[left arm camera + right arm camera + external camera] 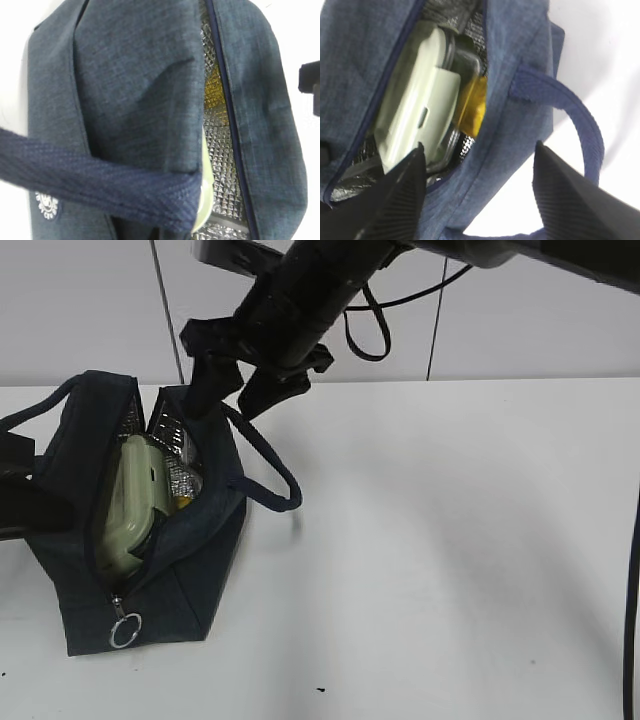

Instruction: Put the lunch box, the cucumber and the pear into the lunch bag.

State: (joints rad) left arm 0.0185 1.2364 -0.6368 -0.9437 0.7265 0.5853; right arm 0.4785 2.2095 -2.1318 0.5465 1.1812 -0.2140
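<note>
Navy fabric lunch bag (pixel 180 570) sits at the left of the white table (pixel 450 560), mouth unzipped, silver lining showing. Lunch box (pixel 135 502) is inside, tipped on its side with the sage lid facing out of the opening. A yellow-orange patch just beside it, low in the bag, reads as the pear (pixel 471 107). Cucumber: can't see it in any view; either buried under the box or not findable from here.

Right gripper (pixel 228 390) hangs over the far end of the bag mouth, jaws spread wide, nothing between them; in the wrist view the two fingers straddle the near bag wall. Left gripper isn't visible in its own view, which is filled with bag fabric and a strap handle (pixel 95 187); it reads as closed, what it pinches I can't tell, probably the bag's left edge.

Judgement: loading looks at or near its end, right arm is moving in to grasp the bag. Next move calls for closing the right gripper on the bag's right edge, then confirming the cucumber.
</note>
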